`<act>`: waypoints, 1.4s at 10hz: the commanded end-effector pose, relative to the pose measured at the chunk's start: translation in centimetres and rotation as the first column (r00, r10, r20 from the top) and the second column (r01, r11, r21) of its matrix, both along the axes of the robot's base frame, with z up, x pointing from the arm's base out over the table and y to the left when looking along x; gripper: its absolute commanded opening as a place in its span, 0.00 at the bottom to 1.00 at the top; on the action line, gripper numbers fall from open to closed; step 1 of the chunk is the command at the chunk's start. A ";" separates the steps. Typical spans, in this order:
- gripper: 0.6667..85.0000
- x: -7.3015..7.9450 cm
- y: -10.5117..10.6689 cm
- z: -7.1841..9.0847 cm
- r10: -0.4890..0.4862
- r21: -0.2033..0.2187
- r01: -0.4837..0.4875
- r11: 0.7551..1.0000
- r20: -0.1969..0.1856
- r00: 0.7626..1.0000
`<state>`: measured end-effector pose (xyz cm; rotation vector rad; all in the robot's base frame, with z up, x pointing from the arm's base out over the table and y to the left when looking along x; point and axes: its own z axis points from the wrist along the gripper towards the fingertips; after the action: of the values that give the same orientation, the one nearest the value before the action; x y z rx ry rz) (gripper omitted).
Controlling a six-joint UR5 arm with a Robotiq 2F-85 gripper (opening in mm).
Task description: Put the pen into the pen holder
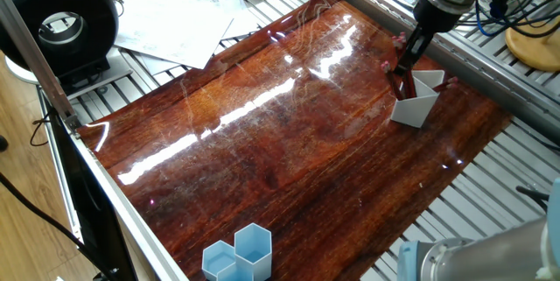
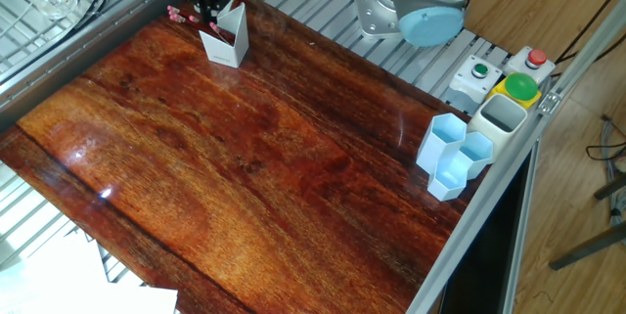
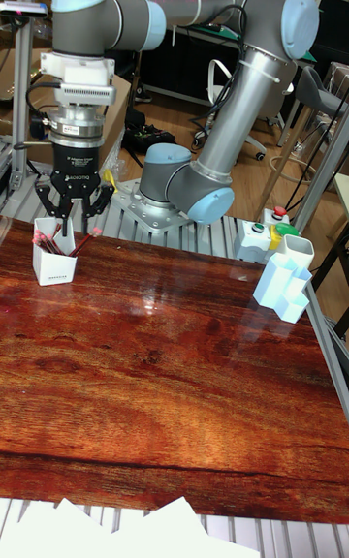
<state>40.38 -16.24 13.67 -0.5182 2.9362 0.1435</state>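
Pen (image 3: 64,232) stands inside the pen holder (image 3: 53,262) among other red pens. Hand (image 3: 72,212) hovers just above the holder, fingers spread, gripping nothing. Risk: a finger catching a pen top could tip the light holder.

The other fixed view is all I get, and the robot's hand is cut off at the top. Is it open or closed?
Observer: In the tall fixed view the fingers are spread open, just above the white pen holder.
Operator: Is it holding a pen?
Observer: It doesn't look like it. The red pens stand leaning inside the holder, and their tops lean out to either side of the open fingers.
Operator: What's off the table on the side I can't see?
Observer: One fixed view shows a big black round device past that edge.
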 end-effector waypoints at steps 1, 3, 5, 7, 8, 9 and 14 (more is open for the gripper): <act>0.48 -0.8 0.0 0.1 0.018 0.005 -0.018 1.000 -0.027 0.999; 0.47 -2.2 -0.9 0.3 0.021 -0.017 -0.023 1.000 -0.077 0.997; 0.46 -3.9 -2.2 1.4 0.026 -0.050 -0.034 0.998 -0.152 0.988; 0.42 -5.8 -2.1 3.3 -0.004 -0.084 -0.018 0.996 -0.247 0.969; 0.40 -6.9 -1.4 5.1 -0.036 -0.122 -0.003 0.993 -0.314 0.949; 0.36 -7.4 -0.2 7.0 -0.078 -0.166 0.017 0.986 -0.364 0.928; 0.15 -5.0 10.0 6.1 -0.213 -0.216 0.135 0.967 -0.397 0.893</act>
<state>34.53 -11.03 20.42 -0.3662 3.3837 -0.0171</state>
